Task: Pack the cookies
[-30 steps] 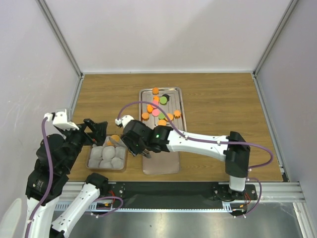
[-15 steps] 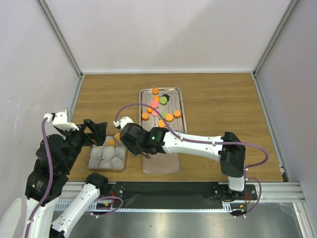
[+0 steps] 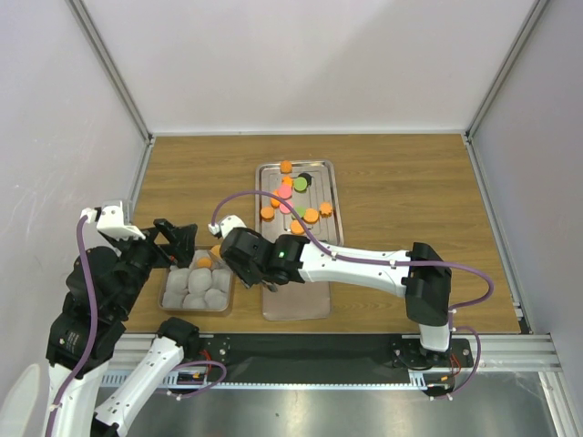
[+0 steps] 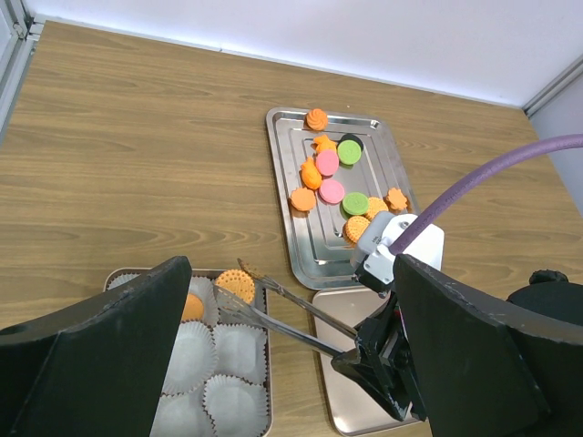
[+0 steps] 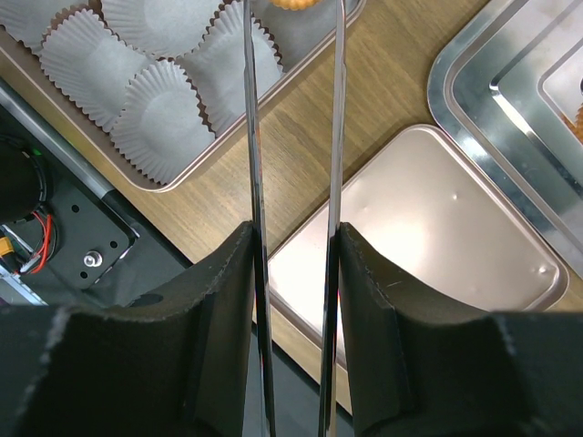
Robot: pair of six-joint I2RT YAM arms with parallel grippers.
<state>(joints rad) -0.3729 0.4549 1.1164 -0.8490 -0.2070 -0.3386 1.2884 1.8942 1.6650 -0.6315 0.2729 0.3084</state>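
Several cookies [image 3: 291, 198], orange, pink, green and black, lie on the steel tray [image 3: 325, 169]. My right gripper [image 3: 261, 266] is shut on metal tongs [image 4: 290, 314]. The tongs' tips pinch one orange cookie [image 4: 236, 285] over the back right cup of the small box [image 3: 173, 305]. Another orange cookie [image 4: 190, 307] lies in the cup to its left. In the right wrist view the tongs [image 5: 339, 137] run between my fingers [image 5: 214, 300] toward the box [image 5: 228, 123]. My left gripper [image 3: 180, 246] hangs open over the box's left side and holds nothing.
A flat pinkish lid [image 3: 296, 305] lies right of the box, below the steel tray and under my right arm. White paper cups [image 4: 228, 401] fill the box. Grey walls enclose the table on three sides. A purple cable [image 4: 492, 177] arches over my right wrist.
My right arm has moved only slightly with the tongs and the orange cookie, still above the box. The left arm has not moved.
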